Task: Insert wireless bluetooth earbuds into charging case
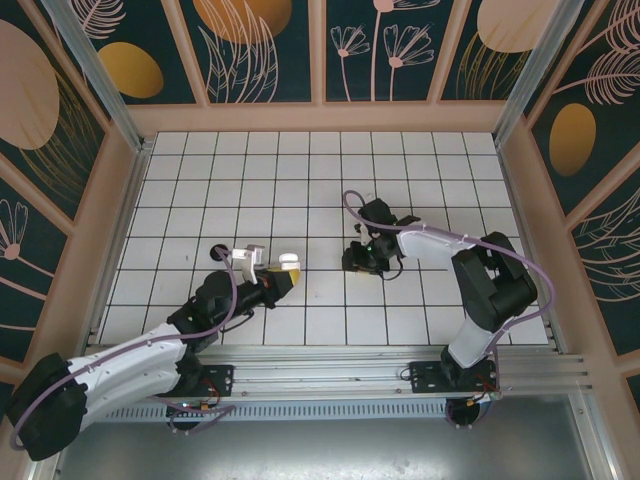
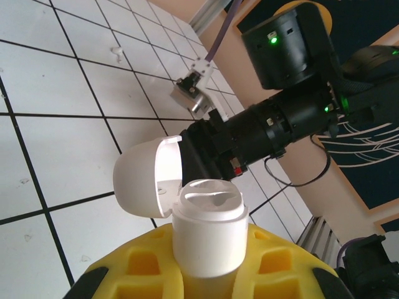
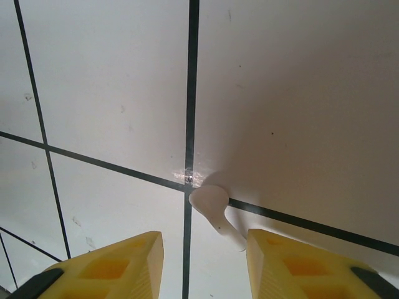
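Bright, even overhead light fills the top view, with only soft shadows on the white tiled floor point(image 1: 330, 170) beneath the arms point(image 1: 490, 290). Close to the left wrist lens the charging case point(image 2: 206, 230) glows almost overexposed — while in the right wrist view a broad grey shadow dims the tiles around the white earbud point(image 3: 209, 200).

The left pincer point(image 2: 206, 258) hides the base of the charging case point(image 2: 209, 218).
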Robot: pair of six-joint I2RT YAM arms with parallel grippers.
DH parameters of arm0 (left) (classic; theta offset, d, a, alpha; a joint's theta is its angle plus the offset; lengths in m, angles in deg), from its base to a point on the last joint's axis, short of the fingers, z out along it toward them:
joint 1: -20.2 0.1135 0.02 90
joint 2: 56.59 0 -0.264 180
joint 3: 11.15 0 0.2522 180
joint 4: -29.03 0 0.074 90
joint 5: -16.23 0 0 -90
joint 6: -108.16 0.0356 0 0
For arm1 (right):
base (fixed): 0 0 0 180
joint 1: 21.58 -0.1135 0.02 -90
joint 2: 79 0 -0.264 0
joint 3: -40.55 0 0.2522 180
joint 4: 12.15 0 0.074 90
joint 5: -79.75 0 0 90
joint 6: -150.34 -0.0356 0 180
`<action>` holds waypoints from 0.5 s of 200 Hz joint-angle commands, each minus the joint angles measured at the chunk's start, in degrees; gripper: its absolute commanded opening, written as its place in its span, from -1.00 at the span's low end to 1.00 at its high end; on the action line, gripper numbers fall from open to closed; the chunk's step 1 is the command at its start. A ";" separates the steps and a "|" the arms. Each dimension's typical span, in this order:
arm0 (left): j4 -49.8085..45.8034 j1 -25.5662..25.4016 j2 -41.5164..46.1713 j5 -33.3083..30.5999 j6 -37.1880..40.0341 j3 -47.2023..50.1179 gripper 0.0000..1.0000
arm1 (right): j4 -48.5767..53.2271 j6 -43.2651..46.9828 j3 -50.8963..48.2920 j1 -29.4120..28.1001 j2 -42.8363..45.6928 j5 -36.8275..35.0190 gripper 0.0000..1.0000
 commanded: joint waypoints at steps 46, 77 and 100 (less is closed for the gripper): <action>2.63 -0.28 -4.73 1.21 0.60 -2.69 -1.00 | 9.36 15.82 8.44 -2.87 -2.01 -10.43 -0.18; 2.79 -0.27 -5.78 1.18 0.76 -3.26 -1.00 | 12.47 20.89 11.27 -5.72 -5.54 -14.41 -0.18; 1.93 -0.27 -6.02 1.17 1.25 -3.82 -1.00 | 13.41 22.38 12.43 -6.66 -8.37 -15.15 -0.19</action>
